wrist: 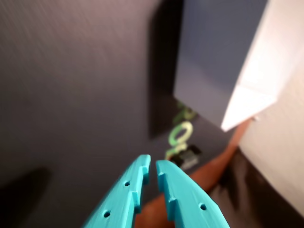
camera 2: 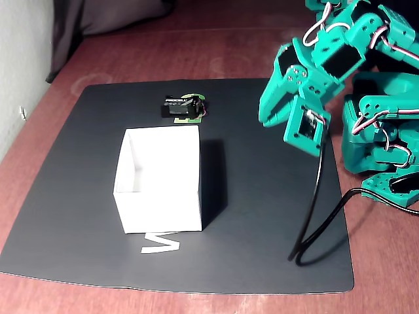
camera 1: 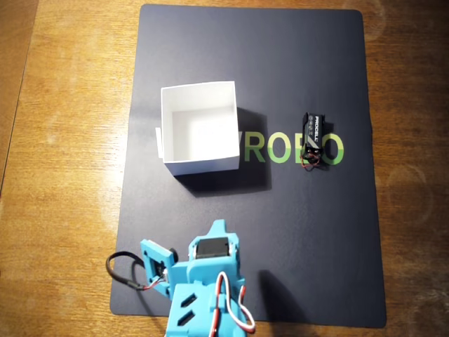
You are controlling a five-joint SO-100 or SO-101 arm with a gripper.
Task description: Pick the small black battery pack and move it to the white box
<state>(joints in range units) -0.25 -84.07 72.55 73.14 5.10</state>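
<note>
Here a wooden table (camera 1: 63, 175) carries a dark mat (camera 1: 316, 246) that covers most of the overhead view, its long sides running top to bottom there. The teal arm (camera 2: 340, 59) comes next in size: in the overhead view it enters over the mat's bottom edge, left of the middle, and in the fixed view it is folded above the mat's right side with a black cable (camera 2: 314, 216) curling down onto the mat. The white box (camera 1: 199, 126) sits open-topped on the mat's upper left part in the overhead view, its inside bare white, a white printed letter on the mat showing past its left wall; green lettering (camera 1: 287, 149) printed on the mat runs out from its right wall. The small black battery pack (camera 1: 313, 139) lies on that lettering toward the mat's right edge, well apart from the box, with thin red and black wires at its lower end. The gripper (wrist: 153, 170) hangs in the air above the mat, nothing between its two teal fingers (wrist: 128, 194), whose tips stand almost together with only a thin gap in the wrist view.
</note>
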